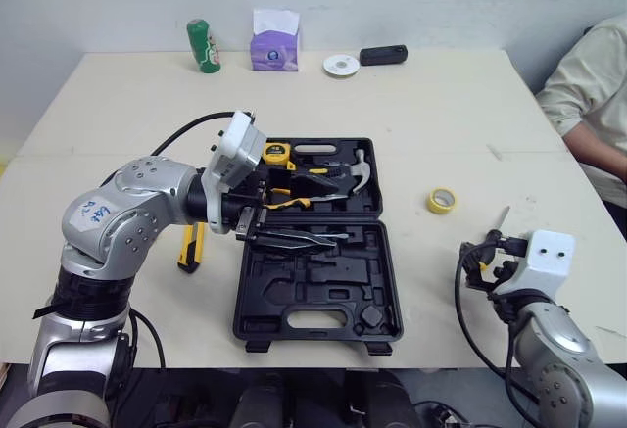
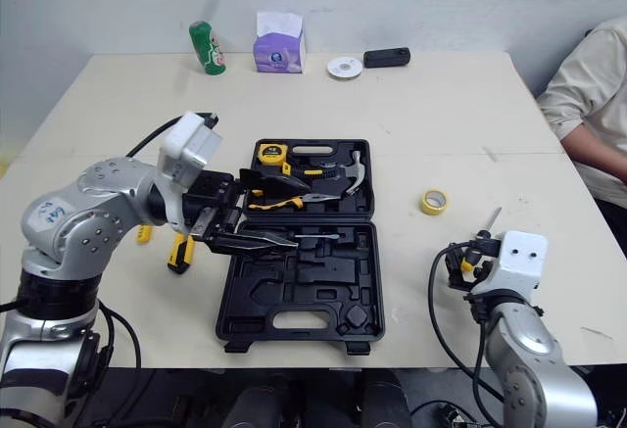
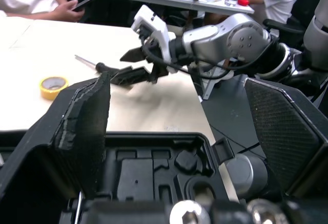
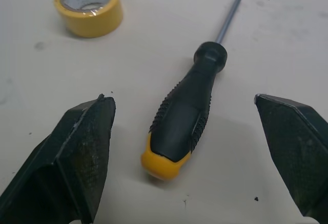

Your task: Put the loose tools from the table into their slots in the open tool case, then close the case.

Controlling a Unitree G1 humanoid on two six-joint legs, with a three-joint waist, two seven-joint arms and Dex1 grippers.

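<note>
The black tool case [image 1: 323, 296] lies open mid-table. Its far half holds a yellow tape measure [image 1: 277, 152], a hammer [image 1: 355, 170] and pliers. My left gripper [image 1: 294, 240] hovers open over the hinge line of the case, its fingers [image 3: 87, 126] wide apart with nothing between them. A black screwdriver with a yellow butt [image 4: 184, 116] lies on the table to the right. My right gripper [image 4: 184, 101] is open, one finger on each side of its handle. A yellow-and-black tool [image 1: 191, 247] lies on the table left of the case.
A yellow tape roll [image 1: 442, 200] sits between the case and the screwdriver. Along the far edge stand a green can [image 1: 203, 46], a purple tissue box [image 1: 274, 46], a white disc [image 1: 341, 65] and a black object [image 1: 383, 55]. A person [image 1: 598, 95] sits at the right.
</note>
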